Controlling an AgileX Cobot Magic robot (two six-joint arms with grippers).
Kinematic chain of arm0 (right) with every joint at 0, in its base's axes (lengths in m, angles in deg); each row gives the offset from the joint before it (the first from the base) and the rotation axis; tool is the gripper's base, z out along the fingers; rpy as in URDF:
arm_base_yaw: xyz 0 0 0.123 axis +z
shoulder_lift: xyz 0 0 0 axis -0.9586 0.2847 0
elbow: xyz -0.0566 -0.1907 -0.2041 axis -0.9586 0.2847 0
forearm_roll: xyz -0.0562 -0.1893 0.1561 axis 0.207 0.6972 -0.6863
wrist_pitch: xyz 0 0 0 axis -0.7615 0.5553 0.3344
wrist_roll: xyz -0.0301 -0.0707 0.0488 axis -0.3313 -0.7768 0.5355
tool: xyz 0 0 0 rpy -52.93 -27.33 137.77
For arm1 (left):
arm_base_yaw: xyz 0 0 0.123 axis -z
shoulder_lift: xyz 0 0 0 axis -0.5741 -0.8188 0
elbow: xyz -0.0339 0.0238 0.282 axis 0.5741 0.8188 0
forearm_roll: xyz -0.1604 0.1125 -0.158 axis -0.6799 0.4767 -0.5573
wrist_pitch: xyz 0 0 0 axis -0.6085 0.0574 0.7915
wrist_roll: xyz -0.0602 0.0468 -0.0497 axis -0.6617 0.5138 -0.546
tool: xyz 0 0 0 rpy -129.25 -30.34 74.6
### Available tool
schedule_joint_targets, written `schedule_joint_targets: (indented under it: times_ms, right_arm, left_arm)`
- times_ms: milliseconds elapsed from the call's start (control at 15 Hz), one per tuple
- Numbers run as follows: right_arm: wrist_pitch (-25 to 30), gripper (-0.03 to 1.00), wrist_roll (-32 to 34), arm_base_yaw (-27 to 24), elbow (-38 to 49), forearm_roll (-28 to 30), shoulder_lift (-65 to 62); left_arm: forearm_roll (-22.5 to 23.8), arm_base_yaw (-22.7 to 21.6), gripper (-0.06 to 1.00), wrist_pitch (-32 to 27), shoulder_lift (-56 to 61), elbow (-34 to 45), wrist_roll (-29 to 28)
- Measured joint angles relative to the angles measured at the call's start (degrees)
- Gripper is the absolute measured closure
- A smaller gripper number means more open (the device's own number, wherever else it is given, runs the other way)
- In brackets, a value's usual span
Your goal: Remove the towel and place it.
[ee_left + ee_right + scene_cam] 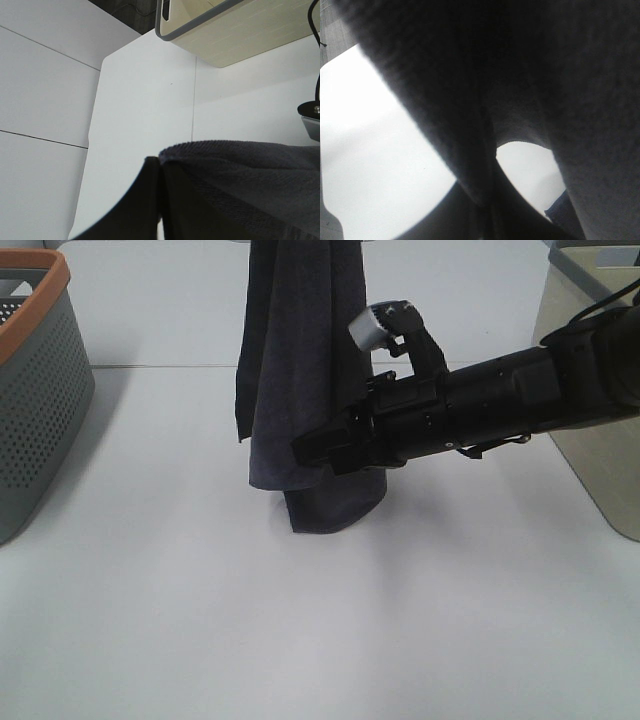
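Frankly, much is hidden. The towel hangs at 12 o'clock over the table, its top cut off by the frame. My left gripper shows only in its own wrist view, jaws pressed together on the cloth's edge. My right gripper reaches in from 3 o'clock and is clamped on the lower folds; its wrist view is mostly dark cloth. I count 1 towel, 2 grippers, 1 basket at 9 o'clock and 1 beige bin at 2 o'clock.
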Motion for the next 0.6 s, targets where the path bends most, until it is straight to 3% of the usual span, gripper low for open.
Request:
schedule_joint_targets:
  times_ms: [200,400,600]
  right_arm:
    - [-4.4,0.94,14.9,0.0,0.0,14.5,-8.9]
    - [-8.3,0.94,35.3,0.0,-0.2,34.2,-19.0]
    - [-6.4,0.94,53.2,0.0,-4.1,58.3,-25.3]
  left_arm:
    - [0.0,-1.9,0.94,-3.0,-0.8,0.0,-2.2]
    - [1.1,-3.9,0.94,-3.4,-2.1,0.0,-10.1]
    - [11.0,-4.0,0.94,-4.8,-2.1,0.0,-23.1]
